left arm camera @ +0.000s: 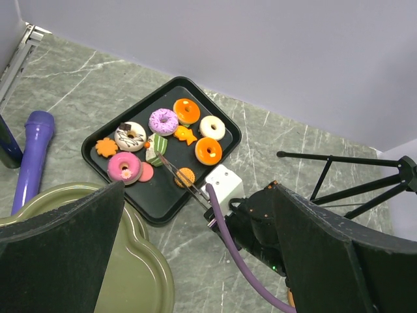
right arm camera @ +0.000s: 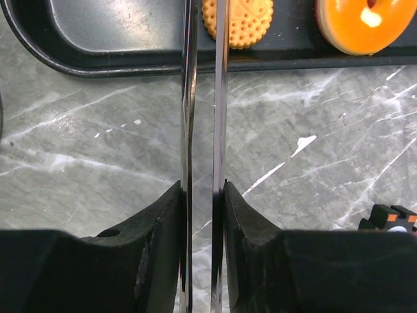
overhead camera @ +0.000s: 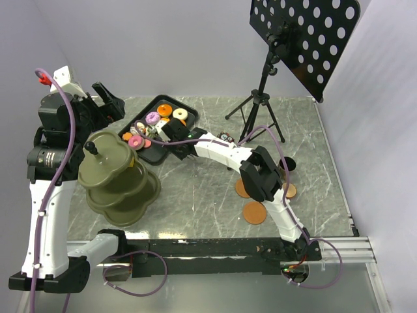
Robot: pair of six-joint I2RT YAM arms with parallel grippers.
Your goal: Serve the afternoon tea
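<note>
The toy pastries lie on a black tray [overhead camera: 151, 155] at the back left: pink donut [left arm camera: 124, 166], purple donut [left arm camera: 163, 121], white donut [left arm camera: 212, 127], two orange donuts [left arm camera: 208, 150], green pastry [left arm camera: 154, 154], orange biscuit [right arm camera: 238, 23]. My right gripper [right arm camera: 202, 189] is shut on thin metal tongs [right arm camera: 202, 98]. The tong tips reach over the tray to the green pastry; whether they grip it I cannot tell. My left gripper [left arm camera: 199, 215] is open and empty, raised above the olive tiered stand [overhead camera: 117, 179]. Three brown-orange saucers [overhead camera: 254, 212] lie by the right arm. No cup clearly shows.
A tripod [overhead camera: 260, 98] with a perforated black panel [overhead camera: 306, 32] stands at the back right. A purple cylinder [left arm camera: 32, 156] lies left of the tray. A dark round thing [overhead camera: 287, 163] sits behind the right arm. Purple cables hang off both arms.
</note>
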